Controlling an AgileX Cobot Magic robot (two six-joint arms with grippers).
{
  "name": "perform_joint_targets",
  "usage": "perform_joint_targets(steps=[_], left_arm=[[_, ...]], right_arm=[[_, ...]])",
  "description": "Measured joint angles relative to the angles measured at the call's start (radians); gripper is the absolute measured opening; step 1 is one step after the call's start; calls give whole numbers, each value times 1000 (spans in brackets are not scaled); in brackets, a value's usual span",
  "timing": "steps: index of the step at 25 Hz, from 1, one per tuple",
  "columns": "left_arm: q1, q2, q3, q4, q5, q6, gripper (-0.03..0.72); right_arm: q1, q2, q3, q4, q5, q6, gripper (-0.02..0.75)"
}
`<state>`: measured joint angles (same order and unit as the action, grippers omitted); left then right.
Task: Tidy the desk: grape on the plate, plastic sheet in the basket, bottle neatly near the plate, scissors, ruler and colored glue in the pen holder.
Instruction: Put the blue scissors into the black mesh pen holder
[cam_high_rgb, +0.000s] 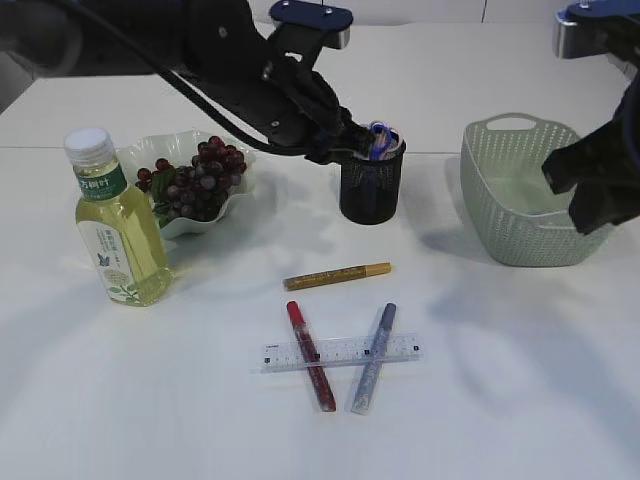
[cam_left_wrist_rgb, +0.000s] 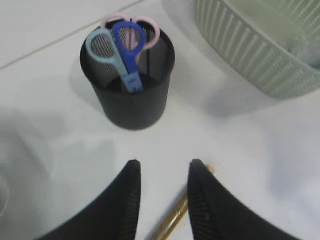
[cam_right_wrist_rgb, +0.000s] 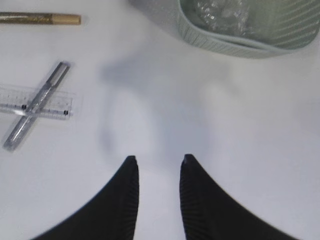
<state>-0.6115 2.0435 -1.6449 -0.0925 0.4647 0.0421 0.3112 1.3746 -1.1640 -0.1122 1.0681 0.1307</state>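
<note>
left gripper (cam_left_wrist_rgb: 162, 200) jaws part-open, empty | right gripper (cam_right_wrist_rgb: 157, 195) same | risk: ruler (cam_high_rgb: 340, 353) on two glue pens, flips beside pen holder (cam_high_rgb: 371, 185)

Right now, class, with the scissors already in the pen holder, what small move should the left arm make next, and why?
Probably lower the left gripper onto the gold glue pen. Its jaws stand open and empty right above that pen, which lies loose on the table beside the pen holder.
</note>
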Motion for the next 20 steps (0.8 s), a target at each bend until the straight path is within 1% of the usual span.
perform_joint_targets(steps=[3, 6, 10, 16, 20], left_arm=[[0, -52, 0, 36, 153, 6, 240], [0, -85, 0, 40, 295, 33, 240], [-9, -94, 0, 40, 473, 75, 240], [-91, -94, 0, 42, 634, 223, 240], [-127, -94, 0, 42, 684, 247, 240]], right_arm=[[0, 0, 0, 51, 65, 0, 239], [0, 0, 0, 102, 139, 0, 239], [0, 0, 0, 164, 153, 0, 239], [0, 0, 0, 194, 155, 2, 239], [0, 0, 0, 206, 157, 2, 239]])
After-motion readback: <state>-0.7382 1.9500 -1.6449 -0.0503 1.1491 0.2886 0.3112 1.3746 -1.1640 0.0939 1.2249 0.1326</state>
